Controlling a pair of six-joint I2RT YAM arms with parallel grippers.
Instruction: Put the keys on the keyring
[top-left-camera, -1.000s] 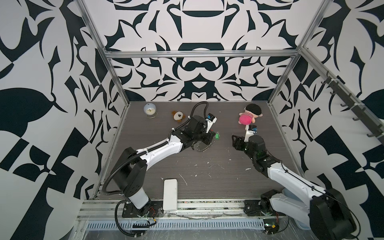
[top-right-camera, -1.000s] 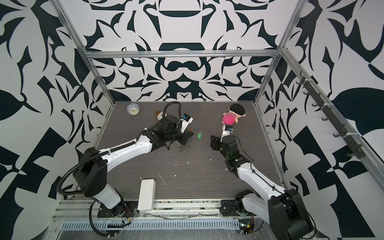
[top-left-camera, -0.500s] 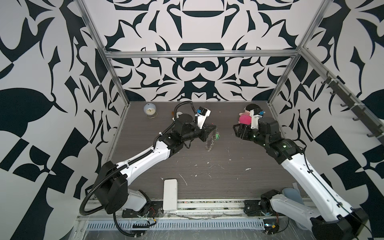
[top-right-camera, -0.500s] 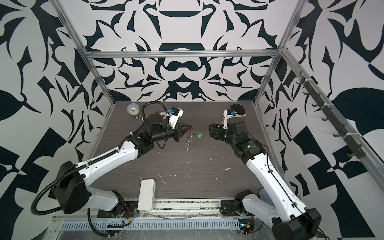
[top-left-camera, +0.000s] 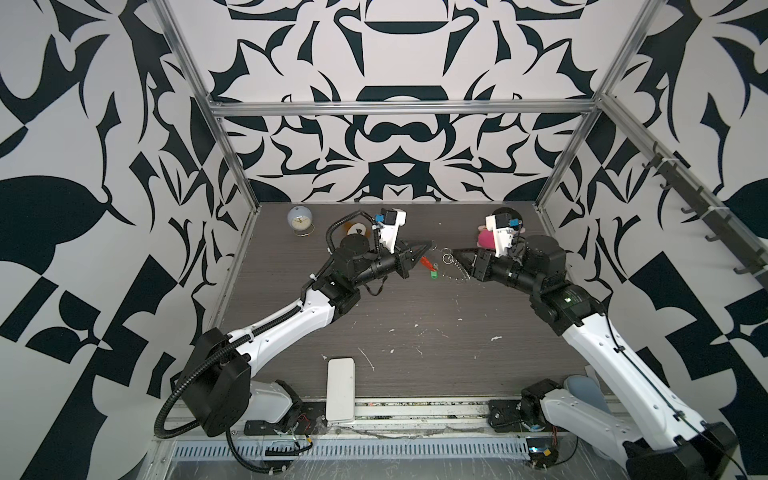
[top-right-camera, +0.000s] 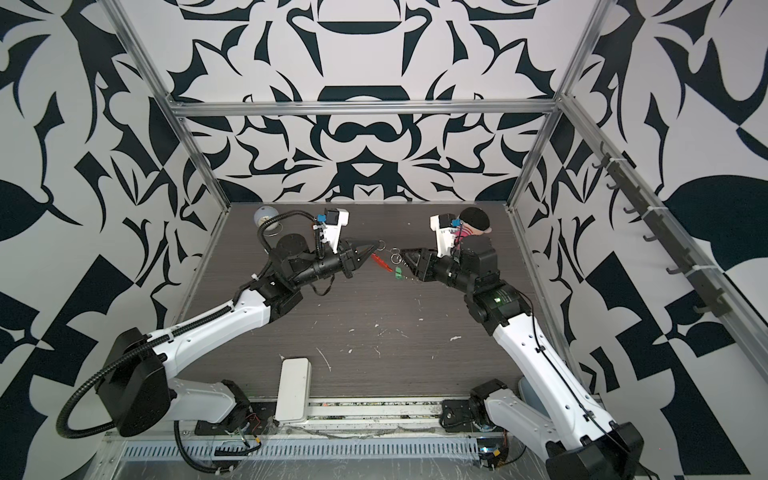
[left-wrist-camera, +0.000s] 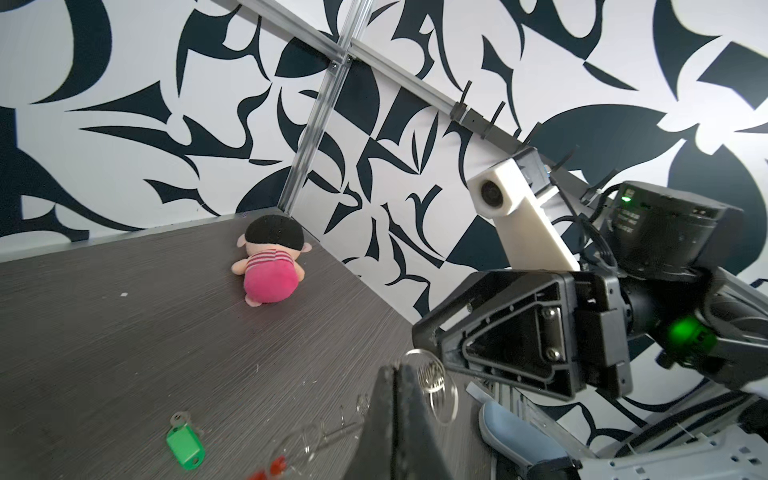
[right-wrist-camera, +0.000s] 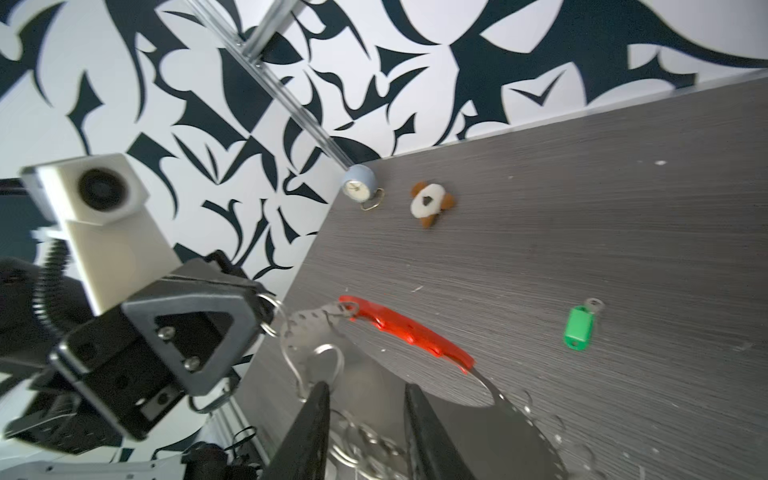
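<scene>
While left hand (top-left-camera: 429, 243) clenches the keyring (top-left-camera: 426, 262), right hand (top-left-camera: 456, 252) has arrived, grip unclear.

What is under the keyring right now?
The keyring hangs from the left gripper. Below its red end, the green key lies loose on the table, not threaded. In a top view the right gripper covers the table under the far end.

No wording or number could be read anywhere. The small clock (right-wrist-camera: 357, 188), upper middle of the right wrist view, showed a dial too tiny for numerals, and faint print on a motor housing (left-wrist-camera: 628, 219) at the right was illegible.
</scene>
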